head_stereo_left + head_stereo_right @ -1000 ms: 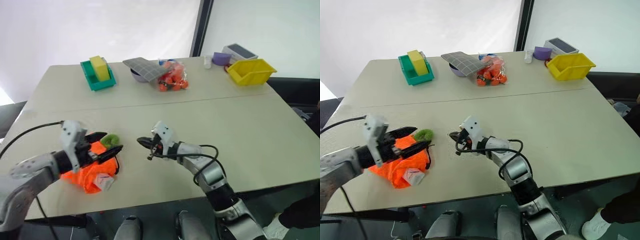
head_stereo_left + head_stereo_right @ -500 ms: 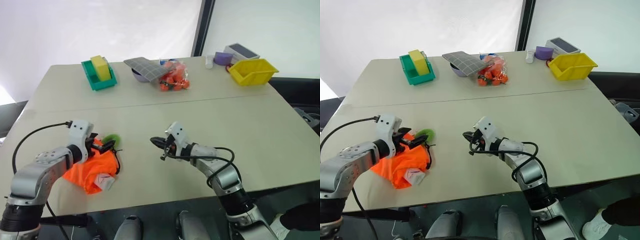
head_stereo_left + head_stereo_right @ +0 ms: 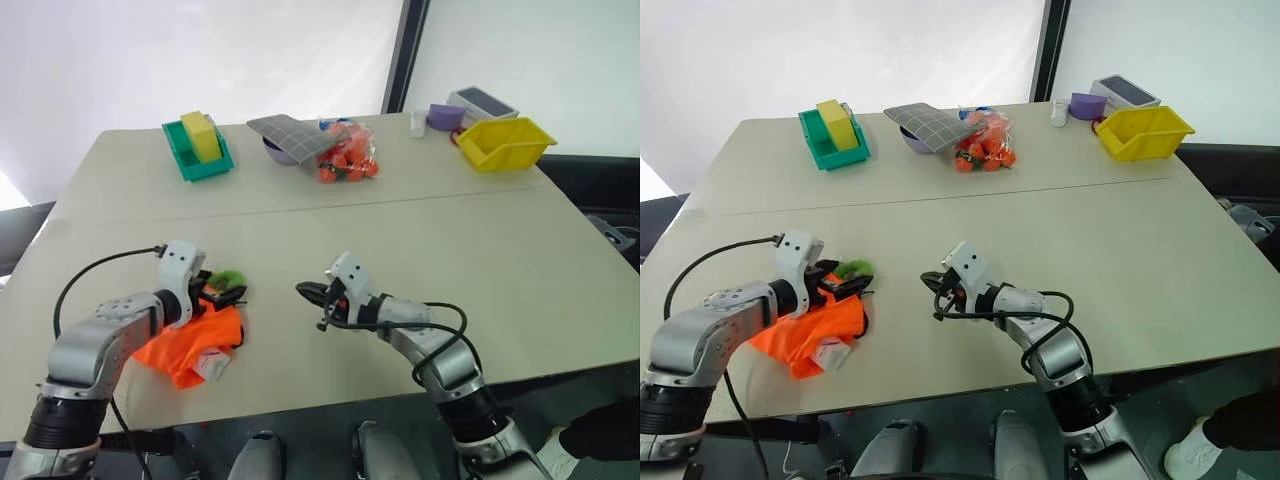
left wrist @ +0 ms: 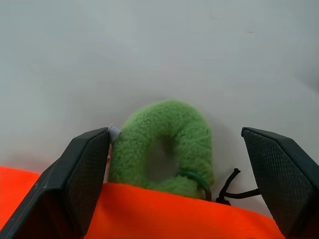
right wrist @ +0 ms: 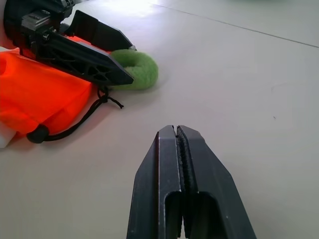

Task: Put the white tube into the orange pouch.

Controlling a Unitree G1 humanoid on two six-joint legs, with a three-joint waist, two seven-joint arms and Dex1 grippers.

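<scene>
Head stereo pair: both eyes look forward and down from above the table (image 3: 500, 240), taking in its whole top with both arms; the two pictures differ by a slight sideways offset. Left wrist camera: set low and close, it faces a green ring (image 4: 164, 147) at the edge of the orange pouch (image 4: 149, 211). Right wrist camera: low over the tabletop, it faces that same ring and pouch from farther off, with the left gripper (image 5: 107, 55) in view.

Lab-like test room, plain beige table (image 3: 420, 235), white backdrop, sorted bins (image 3: 503, 143) of props
</scene>
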